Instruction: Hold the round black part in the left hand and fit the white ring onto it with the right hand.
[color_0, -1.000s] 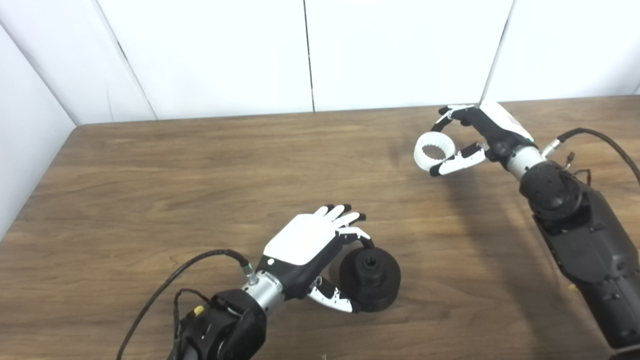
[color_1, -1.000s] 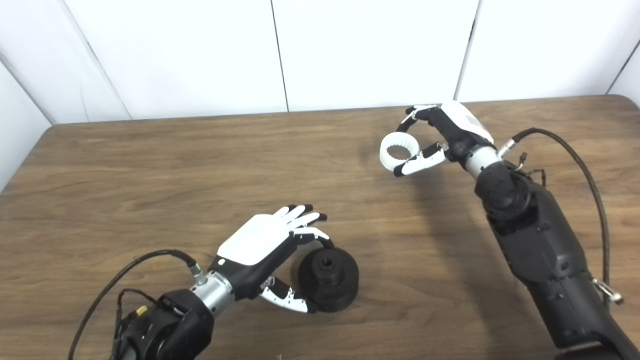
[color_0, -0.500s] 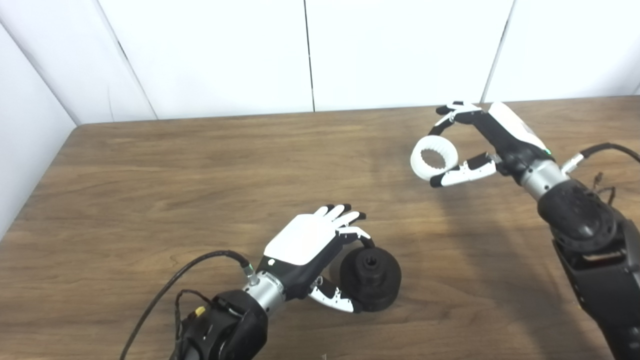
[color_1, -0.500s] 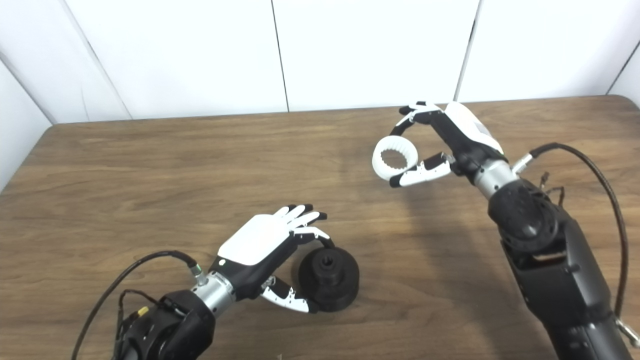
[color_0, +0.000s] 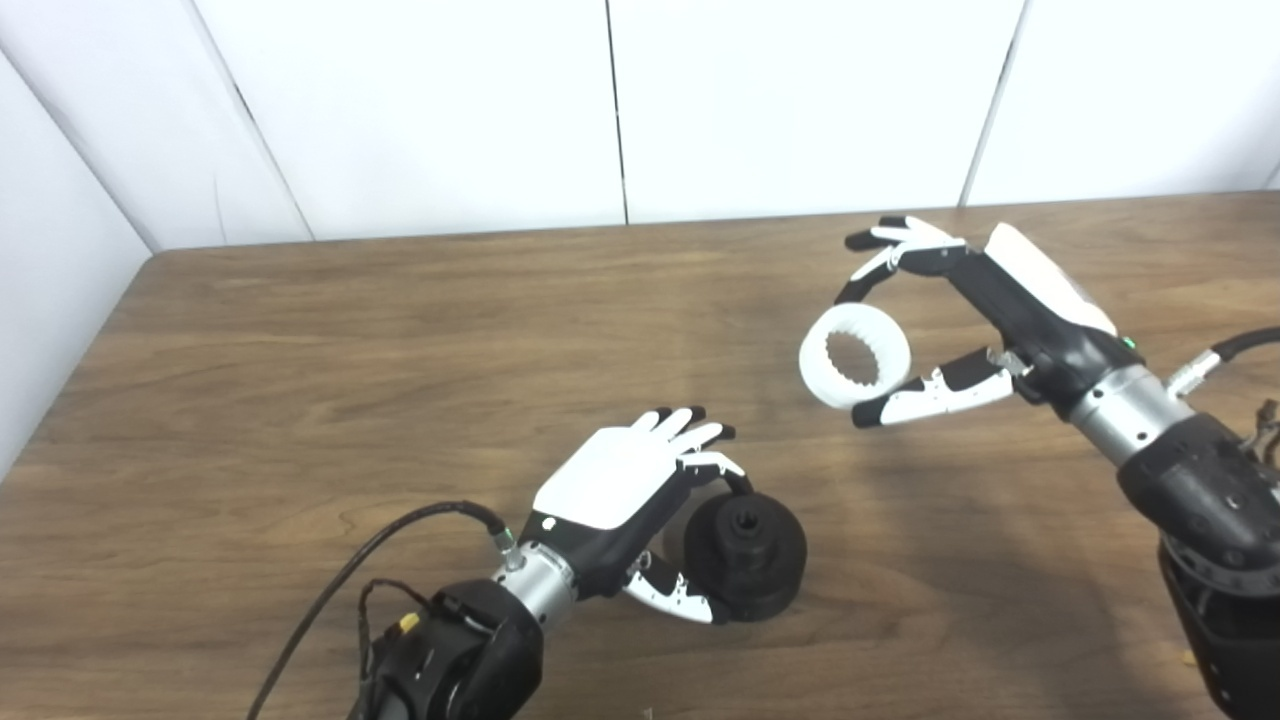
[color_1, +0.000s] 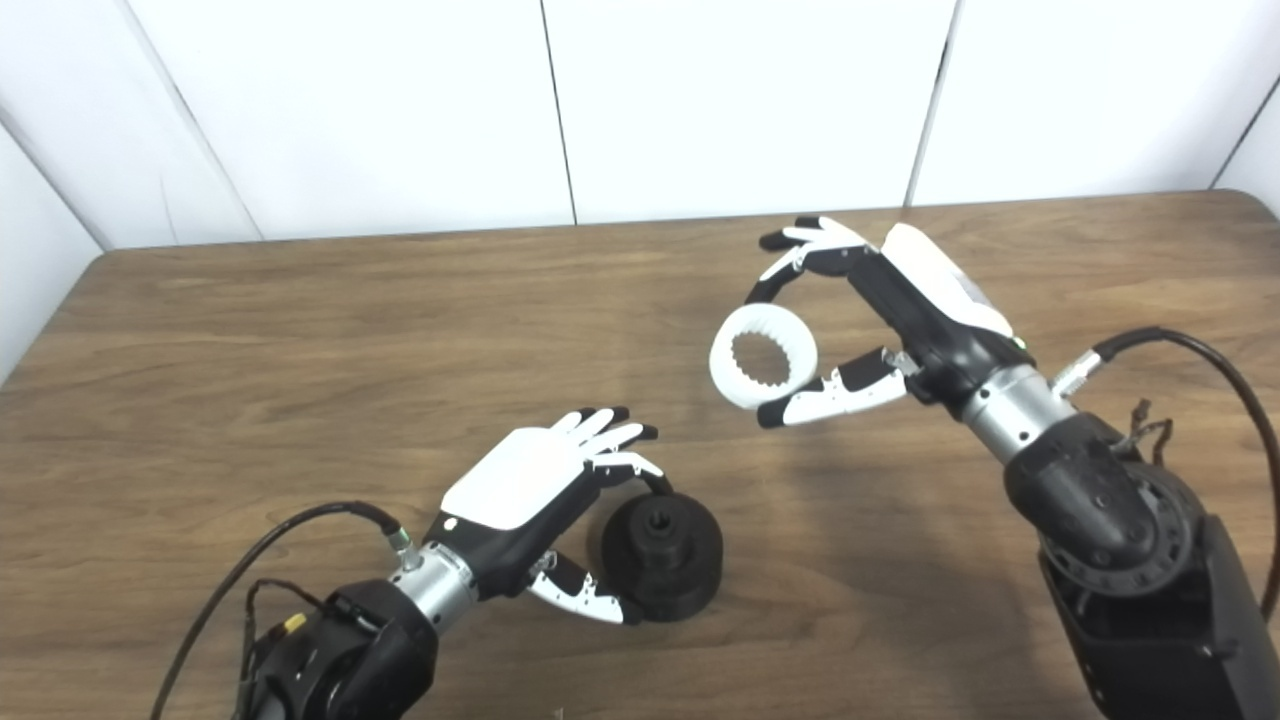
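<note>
- Two hands engaged: left hand (color_0: 628, 478), fingers wrapped round the round black part (color_0: 745, 556) on the tabletop (color_0: 300, 330).
- Right hand (color_0: 985, 310), pinching the white ring (color_0: 855, 357) aloft, well apart.
- Next: centre ring bore over hub, lower squarely.

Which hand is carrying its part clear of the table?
The right hand: it holds the white ring in the air. The left hand grips the round black part resting on the table.

My left hand (color_0: 625, 490) cups the round black part (color_0: 745, 555) on the tabletop (color_0: 350, 350). My right hand (color_0: 985, 310) pinches the toothed white ring (color_0: 855, 357), raised, well apart from the part.
</note>
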